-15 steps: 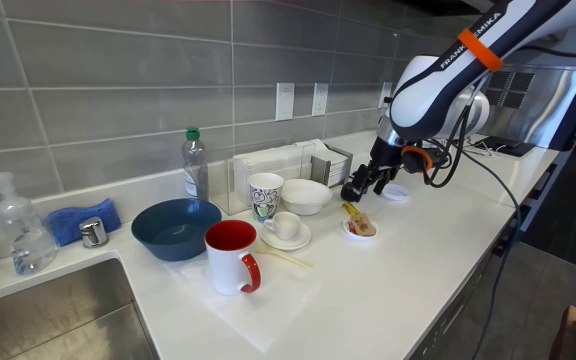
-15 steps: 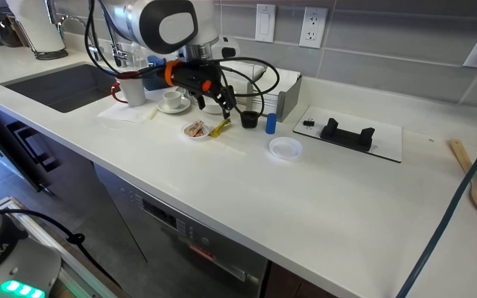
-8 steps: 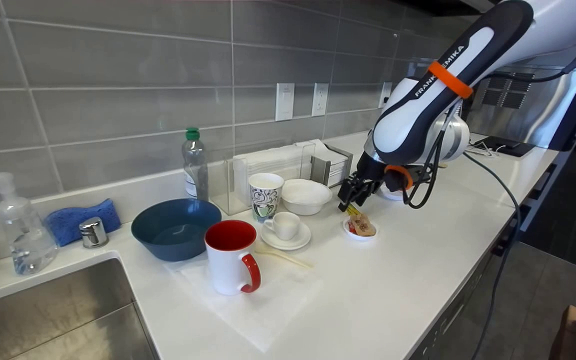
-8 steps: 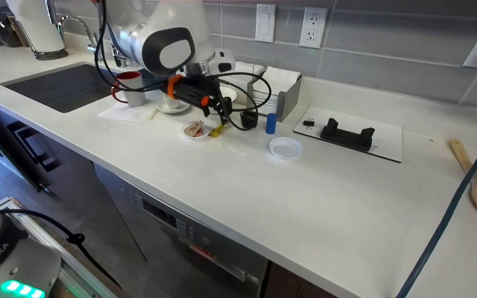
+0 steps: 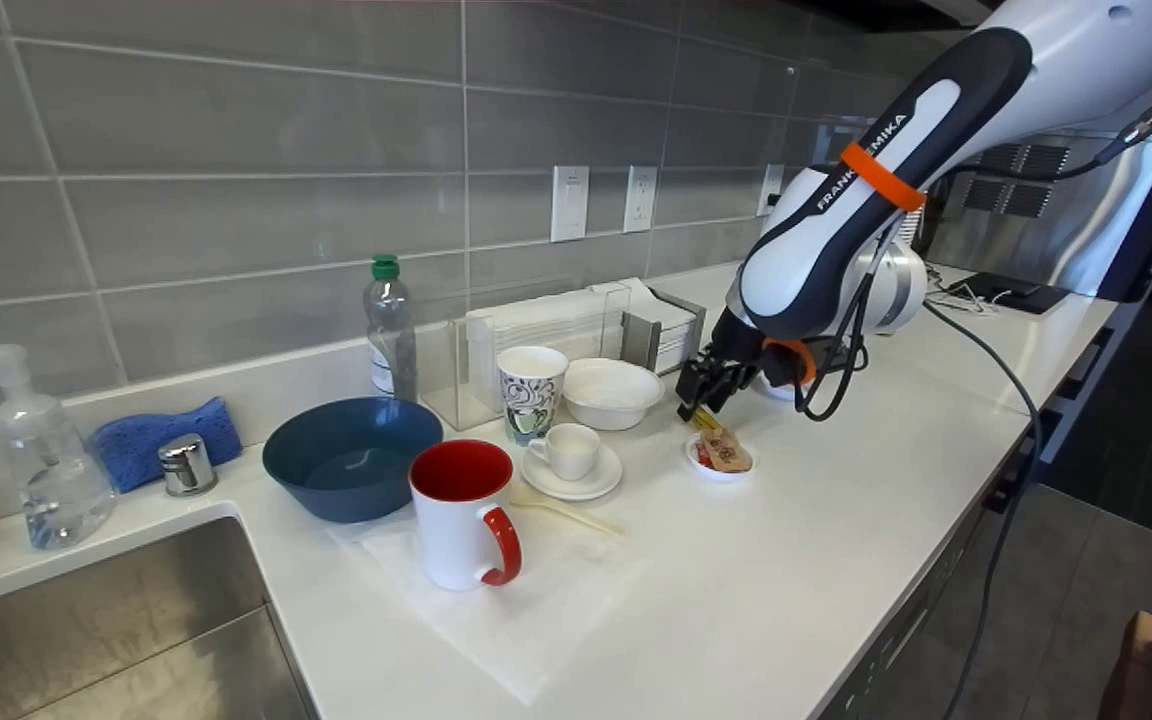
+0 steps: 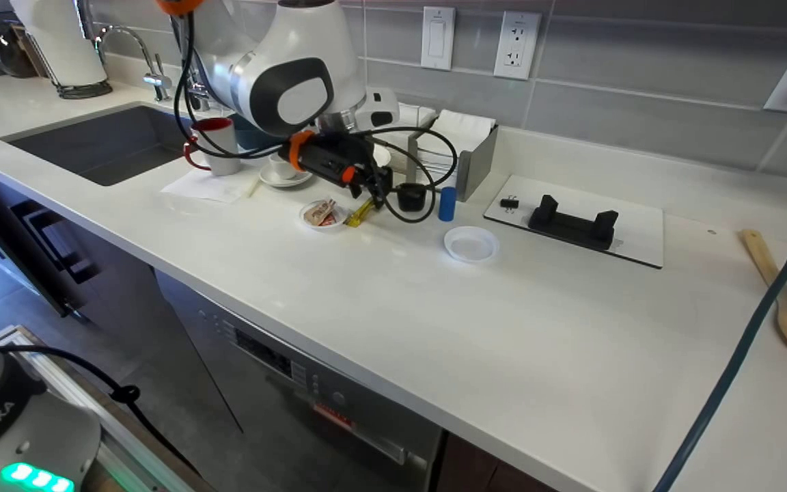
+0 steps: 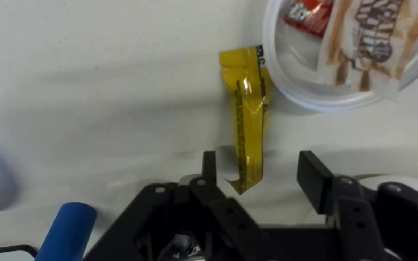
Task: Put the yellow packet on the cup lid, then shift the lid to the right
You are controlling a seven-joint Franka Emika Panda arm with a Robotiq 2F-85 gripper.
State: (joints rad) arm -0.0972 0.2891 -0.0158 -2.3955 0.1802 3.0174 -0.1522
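Wrist view: jaws spread astride lower end of yellow packet (image 7: 250, 125); upper end against cup lid (image 7: 270, 43).

In the middle of the wrist view, the yellow packet (image 7: 249, 119) carries black print. Upper right, the cup lid (image 7: 330, 102) is white; the lettered packet (image 7: 372, 40) in it is white and tan with dark brown print. The gripper (image 7: 257, 166), at the bottom, is black. In an exterior view, left of centre, the mug (image 5: 448, 540) is white with red inside and handle; the tall cup (image 5: 531, 395) has dark swirls, and perhaps some green, on white.
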